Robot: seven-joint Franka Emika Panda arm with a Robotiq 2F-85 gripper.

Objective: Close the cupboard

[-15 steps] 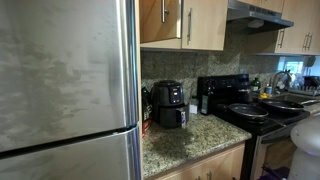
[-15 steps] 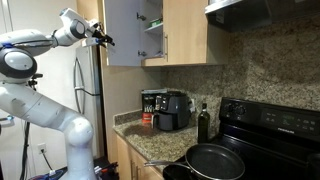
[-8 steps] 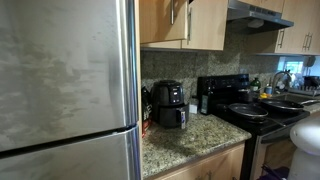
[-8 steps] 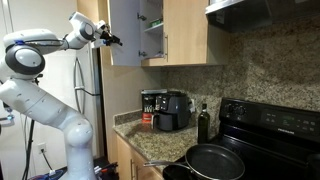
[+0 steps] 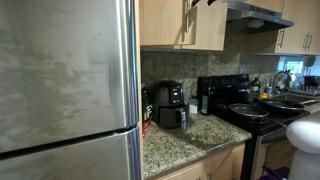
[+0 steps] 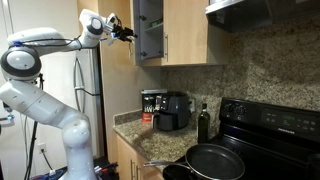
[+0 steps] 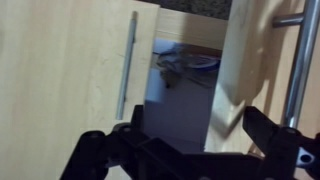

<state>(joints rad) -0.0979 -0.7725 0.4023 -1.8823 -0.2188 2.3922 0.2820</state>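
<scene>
The cupboard (image 6: 185, 30) is a light beige wall cabinet with two tall doors and slim silver bar handles. Its open door (image 6: 141, 30) stands half open, and shelves show in the gap. My gripper (image 6: 126, 31) is open and sits against that door's outer face. In an exterior view the half-open door (image 5: 187, 22) hangs at the top, with a dark bit of the gripper (image 5: 200, 3) just above it. In the wrist view my gripper (image 7: 190, 140) is spread wide. The pushed door (image 7: 70, 70) is on the right, the closed door (image 7: 250, 55) on the left, and dishes (image 7: 187, 62) show between.
A big stainless fridge (image 5: 65, 90) fills one side. A black appliance (image 6: 170, 108) and a dark bottle (image 6: 203, 123) stand on the granite counter (image 5: 185, 140). A black stove (image 6: 270, 125) holds a pan (image 6: 215, 160) under a range hood (image 6: 262, 10).
My arm has reached toward the cupboard and swung the open door from wide open to about half open. The gripper stayed against the door.
</scene>
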